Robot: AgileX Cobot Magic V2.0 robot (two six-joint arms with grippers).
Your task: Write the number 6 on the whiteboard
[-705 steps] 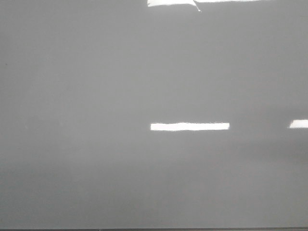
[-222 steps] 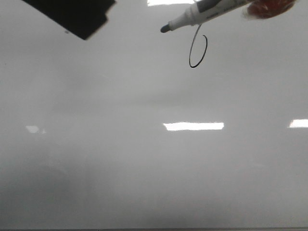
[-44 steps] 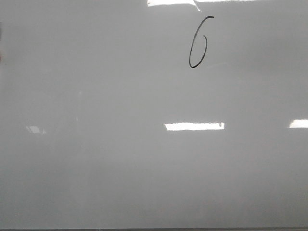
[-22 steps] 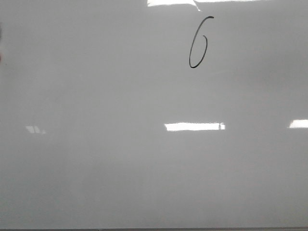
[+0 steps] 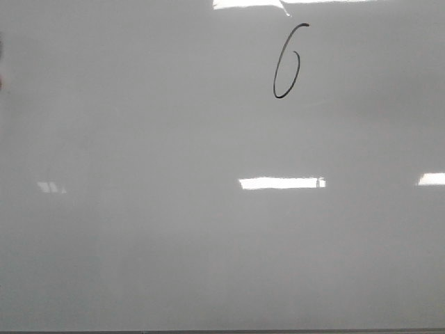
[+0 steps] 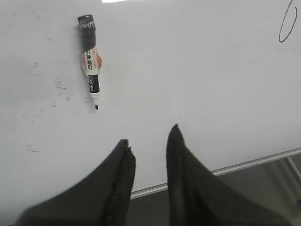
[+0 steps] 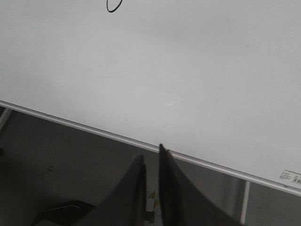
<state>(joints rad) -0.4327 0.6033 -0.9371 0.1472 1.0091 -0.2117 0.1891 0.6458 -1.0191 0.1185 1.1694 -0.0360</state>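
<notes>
The number 6 [image 5: 288, 62] is a thin black slanted digit high on the whiteboard [image 5: 174, 229], right of centre. Part of it shows in the left wrist view [image 6: 287, 26], and its lower loop shows in the right wrist view [image 7: 114, 5]. No gripper shows in the front view. My left gripper [image 6: 149, 134] is open and empty over the whiteboard [image 6: 197, 84] near its edge. A black-and-white marker [image 6: 90, 61] lies uncapped on the board, apart from the gripper. My right gripper [image 7: 150, 153] is empty, its jaws a narrow gap apart, off the whiteboard [image 7: 188, 70] beside its edge.
The board's metal edge [image 6: 235, 165] runs past the left fingers, with dark floor beyond. The same kind of edge [image 7: 94, 128] crosses the right wrist view, with a frame leg [image 7: 243, 202] and a dark object [image 7: 61, 212] below. Faint smudges [image 6: 59, 87] mark the board near the marker.
Nothing has moved in the last second. Earlier the board was blank, then a marker hovered by the partly hidden digit; now the whole 6 shows and the marker is gone from the front view.
</notes>
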